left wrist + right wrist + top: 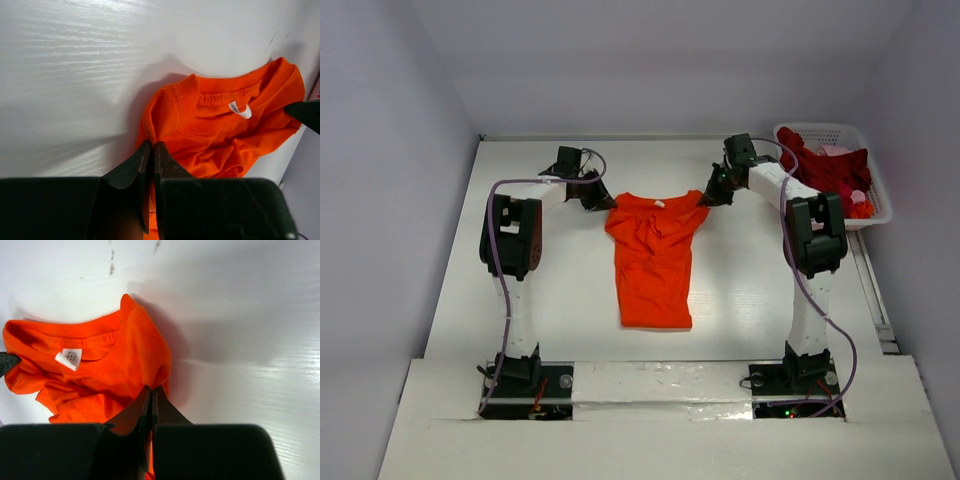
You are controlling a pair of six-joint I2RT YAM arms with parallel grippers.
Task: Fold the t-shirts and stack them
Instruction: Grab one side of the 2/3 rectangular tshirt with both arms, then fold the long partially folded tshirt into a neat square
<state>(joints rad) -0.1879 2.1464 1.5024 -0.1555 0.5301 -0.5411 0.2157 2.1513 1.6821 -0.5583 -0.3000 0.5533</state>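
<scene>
Risk: each pinch takes only a thin fold at a shoulder edge, so an uneven or abrupt lift could pull the cloth free or bunch the chest further (it is already wrinkled below the neck). The orange t-shirt [653, 255] lies on the table [550, 300], neck toward the far edge. The left gripper [151, 150] is clamped on the left shoulder, the right gripper [151, 392] on the right one, with cloth between the pressed jaws.

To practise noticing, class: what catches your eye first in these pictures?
The bright orange t-shirt lies mid-table, with its neck away from the arms. The left hand and right hand each pinch one of its shoulders, shut on the cloth. At the far right, a white basket holds dark red shirts.
</scene>
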